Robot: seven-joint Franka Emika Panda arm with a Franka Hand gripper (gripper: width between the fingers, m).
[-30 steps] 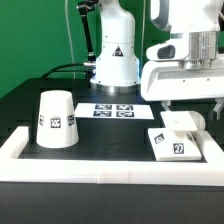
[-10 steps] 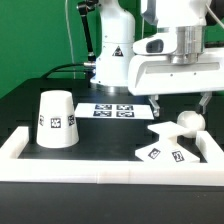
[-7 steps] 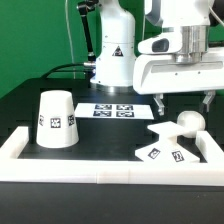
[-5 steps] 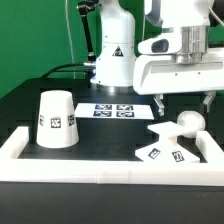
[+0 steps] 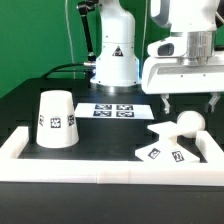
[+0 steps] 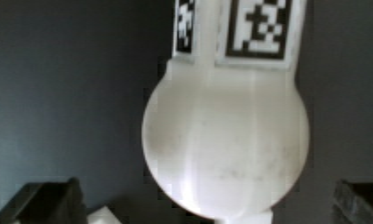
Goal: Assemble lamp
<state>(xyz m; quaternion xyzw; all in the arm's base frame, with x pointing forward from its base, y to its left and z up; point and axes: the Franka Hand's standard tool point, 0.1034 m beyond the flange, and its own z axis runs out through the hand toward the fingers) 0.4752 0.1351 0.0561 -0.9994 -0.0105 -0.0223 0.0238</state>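
Note:
The white tapered shade (image 5: pixel 57 120) stands mouth down on the exterior view's left. The flat square base (image 5: pixel 168 151) lies turned at an angle near the front right corner. The round bulb (image 5: pixel 188 123) sits just behind the base, touching or nearly touching it. My gripper (image 5: pixel 190 103) hangs open and empty just above the bulb, with a finger on either side of it. In the wrist view the bulb (image 6: pixel 227 140) fills the middle between the two dark fingers (image 6: pixel 46 200). The tagged base (image 6: pixel 254 30) lies at the bottom edge.
The marker board (image 5: pixel 118 110) lies flat in the middle of the black table. A raised white border (image 5: pixel 100 172) runs along the front and both sides. The robot's white pedestal (image 5: pixel 116 55) stands at the back.
Three seconds ago the gripper was low over the square-on base. The base now lies turned, the bulb is uncovered, and the open gripper has shifted slightly right over the bulb.

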